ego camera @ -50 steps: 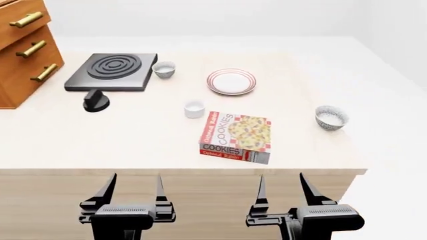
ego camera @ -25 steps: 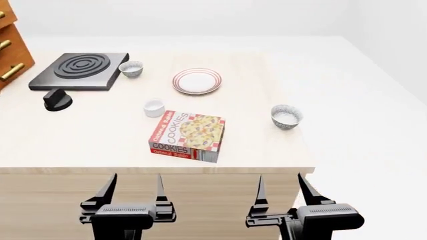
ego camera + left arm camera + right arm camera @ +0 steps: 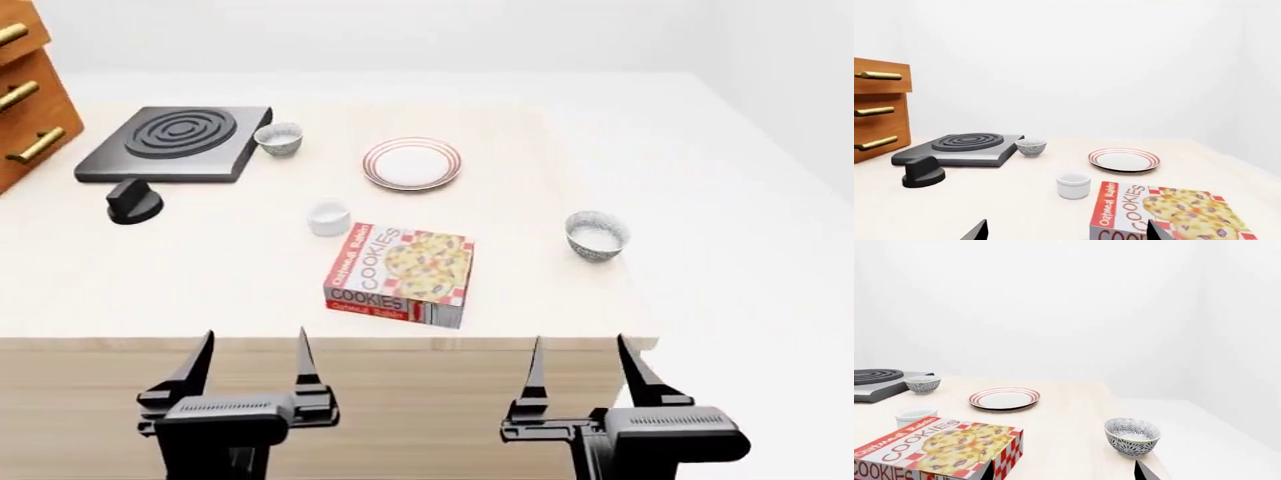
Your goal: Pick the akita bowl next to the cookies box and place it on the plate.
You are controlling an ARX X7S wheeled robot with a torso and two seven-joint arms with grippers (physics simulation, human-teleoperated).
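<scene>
The akita bowl, speckled dark and white, stands upright on the table to the right of the cookies box, a gap between them. The red-striped plate lies farther back, behind the box. My left gripper and right gripper both hang open in front of the table's front edge, holding nothing. The right gripper is nearest the bowl, which shows just beyond one of its fingertips in the right wrist view.
A second speckled bowl sits by the black stove plate at the back left. A plain white cup stands left of the box. A black knob and wooden drawers are at the far left. The table edge ends right of the bowl.
The head view swung right, then slightly back left, so the table shifted in the picture. Both grippers stay open and low, now spread a little farther apart. Nothing on the table moved.
</scene>
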